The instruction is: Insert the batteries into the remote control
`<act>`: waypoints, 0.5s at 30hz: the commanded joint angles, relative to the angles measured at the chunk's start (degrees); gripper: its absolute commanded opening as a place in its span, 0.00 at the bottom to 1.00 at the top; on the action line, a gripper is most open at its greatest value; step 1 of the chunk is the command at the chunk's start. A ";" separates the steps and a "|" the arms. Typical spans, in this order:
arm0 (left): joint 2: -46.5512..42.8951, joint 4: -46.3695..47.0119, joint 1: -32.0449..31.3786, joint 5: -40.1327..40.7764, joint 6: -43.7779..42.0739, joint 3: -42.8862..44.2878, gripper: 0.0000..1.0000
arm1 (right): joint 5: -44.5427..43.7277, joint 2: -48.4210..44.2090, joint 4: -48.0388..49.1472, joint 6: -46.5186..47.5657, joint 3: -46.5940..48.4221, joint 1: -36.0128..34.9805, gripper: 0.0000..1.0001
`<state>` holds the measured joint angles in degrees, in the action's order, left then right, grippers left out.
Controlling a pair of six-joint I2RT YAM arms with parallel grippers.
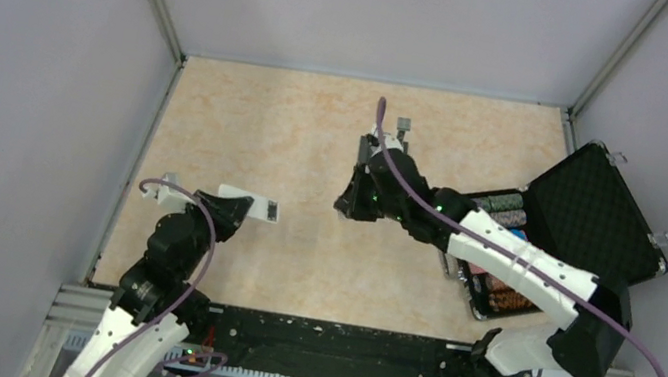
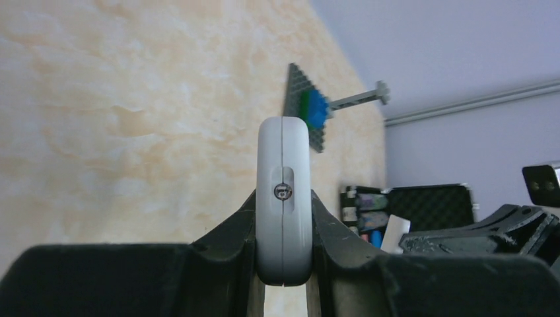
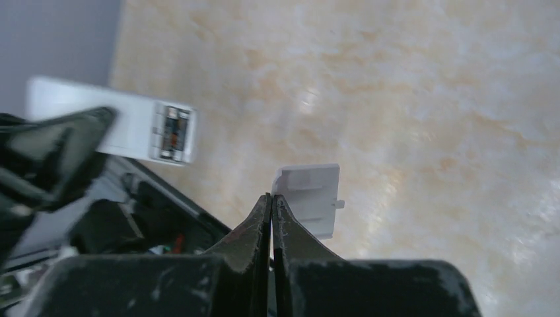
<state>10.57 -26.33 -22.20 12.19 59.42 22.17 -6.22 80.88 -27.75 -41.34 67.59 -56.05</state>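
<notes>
My left gripper is shut on the white remote control and holds it above the table at the left. In the left wrist view the remote stands edge-on between the fingers, my gripper clamped on its sides. In the right wrist view the remote's open compartment end shows dark and orange parts. My right gripper is shut above mid-table. A small white battery cover is held between its tips. No loose batteries are in view.
A grey square plate with a blue block lies at the back of the table, partly under my right arm. An open black case with poker chips stands at the right. Grey walls enclose the table.
</notes>
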 commanded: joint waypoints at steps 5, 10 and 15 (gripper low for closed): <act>3.47 23.89 0.15 -5.57 17.17 0.68 0.00 | 19.32 -4.35 20.61 -18.51 5.57 5.74 0.00; 5.59 28.20 0.14 -7.81 22.82 2.10 0.00 | 26.46 -2.31 33.15 -28.79 6.66 6.12 0.00; 7.46 28.71 0.21 -9.19 25.59 4.71 0.00 | 31.16 0.04 41.40 -35.90 8.55 6.12 0.00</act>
<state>16.91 -4.27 -22.20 5.15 80.47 23.03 18.37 79.35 2.07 -68.69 72.27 -50.13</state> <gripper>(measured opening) 0.262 0.003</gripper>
